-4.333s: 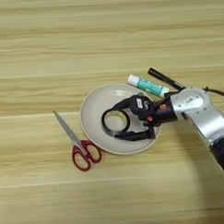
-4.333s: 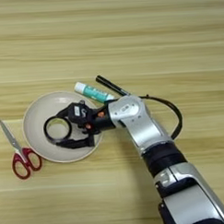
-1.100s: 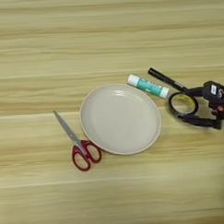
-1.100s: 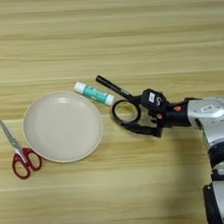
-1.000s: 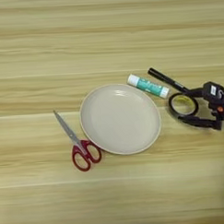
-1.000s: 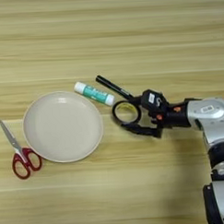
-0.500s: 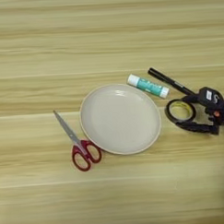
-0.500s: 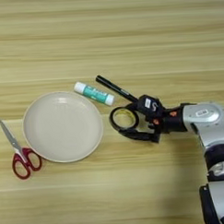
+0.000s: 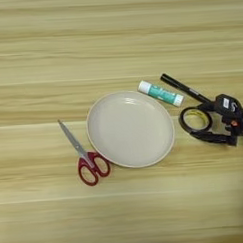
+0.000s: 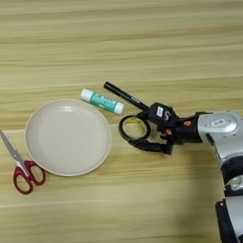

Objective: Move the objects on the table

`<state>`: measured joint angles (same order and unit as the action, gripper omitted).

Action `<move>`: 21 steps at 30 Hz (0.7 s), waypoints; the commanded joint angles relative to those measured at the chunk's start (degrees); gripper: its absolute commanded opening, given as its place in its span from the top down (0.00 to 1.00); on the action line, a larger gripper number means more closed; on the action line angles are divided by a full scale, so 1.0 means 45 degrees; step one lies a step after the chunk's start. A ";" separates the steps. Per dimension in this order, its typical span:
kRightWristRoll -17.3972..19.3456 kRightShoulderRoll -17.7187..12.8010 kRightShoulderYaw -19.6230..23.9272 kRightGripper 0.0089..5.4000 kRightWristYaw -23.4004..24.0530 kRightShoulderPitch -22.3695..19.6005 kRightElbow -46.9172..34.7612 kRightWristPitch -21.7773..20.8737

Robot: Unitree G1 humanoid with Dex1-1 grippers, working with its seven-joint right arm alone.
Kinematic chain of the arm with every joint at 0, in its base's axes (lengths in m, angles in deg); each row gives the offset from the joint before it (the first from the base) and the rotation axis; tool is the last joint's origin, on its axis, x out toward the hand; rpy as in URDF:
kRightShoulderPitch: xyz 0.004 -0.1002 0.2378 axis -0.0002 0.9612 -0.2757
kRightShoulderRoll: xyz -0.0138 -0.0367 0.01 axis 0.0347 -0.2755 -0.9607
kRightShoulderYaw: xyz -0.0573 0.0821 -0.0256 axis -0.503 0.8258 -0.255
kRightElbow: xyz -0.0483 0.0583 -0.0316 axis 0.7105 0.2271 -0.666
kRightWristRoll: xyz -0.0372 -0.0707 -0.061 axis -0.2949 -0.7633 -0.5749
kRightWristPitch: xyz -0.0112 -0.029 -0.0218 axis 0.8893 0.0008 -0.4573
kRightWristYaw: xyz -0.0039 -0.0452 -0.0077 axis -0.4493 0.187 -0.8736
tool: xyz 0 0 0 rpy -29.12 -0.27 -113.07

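We observe a light wood-grain table [image 10: 115,38] carrying five small items. A round beige plate [image 10: 68,137] sits left of centre, with nothing lying in it. Red-handled scissors [image 10: 19,165] lie on the table just left of the plate, blades pointing up and to the left, handles up against the plate rim. A white-and-green glue stick [image 10: 102,101] lies flat just beyond the plate's upper right rim, angled down toward the right. A slim black marker pen [image 10: 123,96] lies just behind the glue stick on a similar diagonal; its lower right end reaches the tool and is hidden there. The black ring of tape [image 10: 135,128] lies flat on the table to the right of the plate and apart from its rim, its yellowish inner core visible from above. The right arm enters from the right edge, its silver forearm [image 10: 221,130] held low over the table. We see the tool [image 10: 144,129] with its two black fingers spread, one [image 10: 145,114] at the far side of the tape ring and the other [image 10: 150,146] at the near side, so that the ring sits between them. The fingers stand apart around the ring; we cannot tell whether either one touches it.
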<state>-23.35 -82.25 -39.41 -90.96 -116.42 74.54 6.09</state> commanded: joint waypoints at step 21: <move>0.0053 -0.0480 0.0146 0.14 0.0558 -0.1131 -0.0241 -0.0282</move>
<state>-23.44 -82.21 -39.55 -90.80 -116.96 75.56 5.25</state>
